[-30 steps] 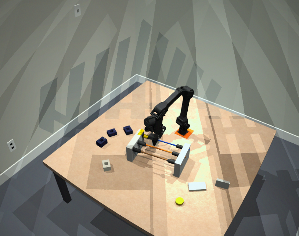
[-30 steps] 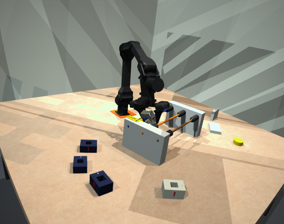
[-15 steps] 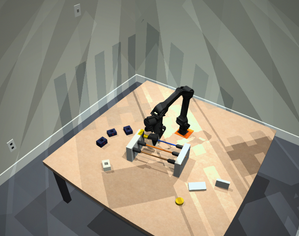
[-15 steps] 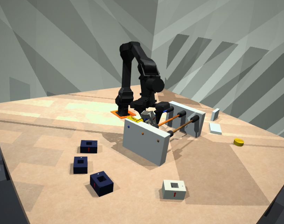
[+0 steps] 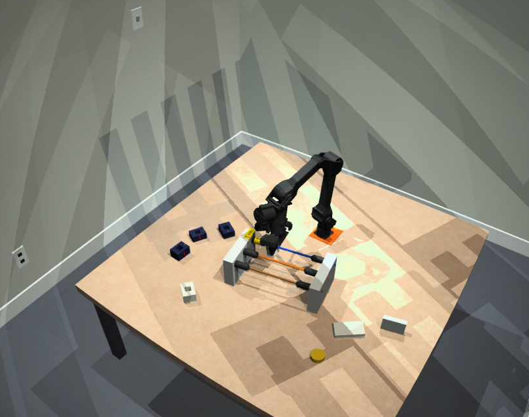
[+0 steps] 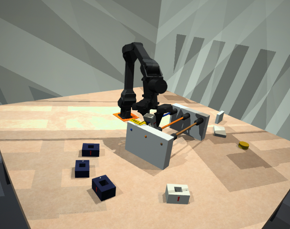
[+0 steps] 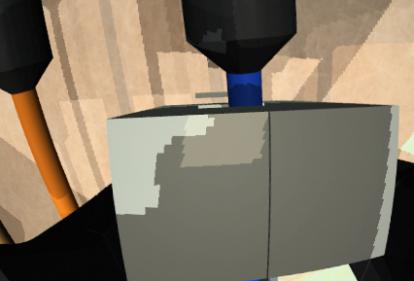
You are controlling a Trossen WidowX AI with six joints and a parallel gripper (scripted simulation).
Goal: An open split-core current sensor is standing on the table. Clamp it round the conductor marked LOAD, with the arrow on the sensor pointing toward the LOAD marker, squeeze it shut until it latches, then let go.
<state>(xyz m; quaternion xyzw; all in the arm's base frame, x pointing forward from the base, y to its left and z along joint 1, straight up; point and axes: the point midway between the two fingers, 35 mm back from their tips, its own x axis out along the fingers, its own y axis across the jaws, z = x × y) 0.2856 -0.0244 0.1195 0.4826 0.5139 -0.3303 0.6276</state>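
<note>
The grey split-core sensor (image 7: 255,187) sits round the blue conductor (image 7: 245,86), and its two halves meet in a thin straight seam. My gripper (image 7: 227,153) is shut on the sensor, with a dark finger on each side. In the exterior view the sensor (image 6: 148,117) shows under the gripper (image 6: 153,116), beside the yellow LOAD tag (image 6: 138,122). In the top view the gripper (image 5: 274,238) hides the sensor at the left end of the blue conductor (image 5: 295,251). I cannot see the sensor's arrow.
Two orange conductors (image 5: 283,264) run parallel between the grey end plates (image 5: 234,259) (image 5: 321,281). Three dark blue blocks (image 6: 90,149) and a white block (image 6: 177,193) lie on the table. A yellow disc (image 5: 317,354) and two grey blocks (image 5: 348,328) lie further off.
</note>
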